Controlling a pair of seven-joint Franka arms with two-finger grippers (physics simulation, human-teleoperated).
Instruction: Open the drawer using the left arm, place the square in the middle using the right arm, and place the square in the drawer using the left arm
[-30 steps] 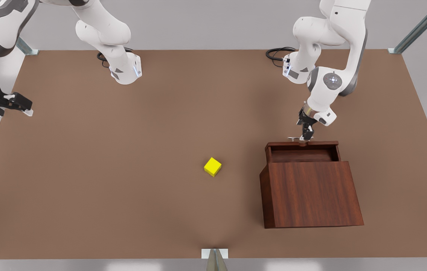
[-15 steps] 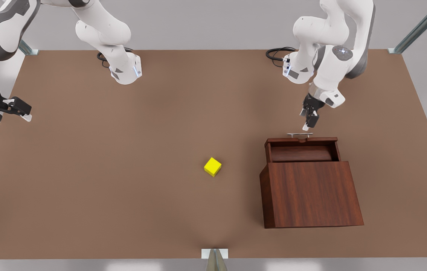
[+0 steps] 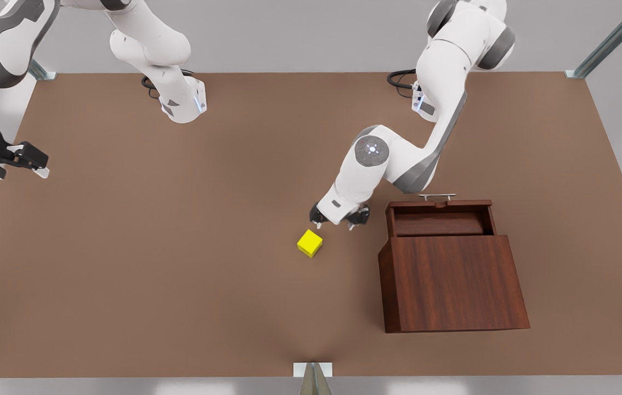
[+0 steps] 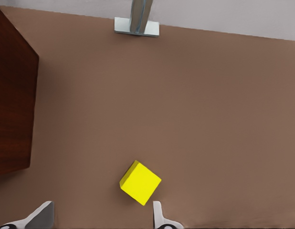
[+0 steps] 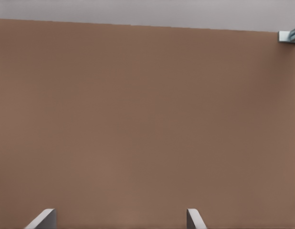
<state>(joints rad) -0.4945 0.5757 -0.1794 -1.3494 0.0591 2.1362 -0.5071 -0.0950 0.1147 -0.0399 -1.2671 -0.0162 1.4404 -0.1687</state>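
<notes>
The left gripper (image 3: 338, 218) hovered spread-fingered just beside the square (image 3: 310, 243), which sat mid-table near the open drawer (image 3: 440, 219). A sound grasp required centring both fingers about the cube before descending. The right gripper (image 3: 20, 159) waited, fingers apart.

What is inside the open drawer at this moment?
The drawer is pulled out, and its visible floor is bare wood. The rear part lies hidden under the cabinet top. The square sits on the table, near the open left gripper.
</notes>
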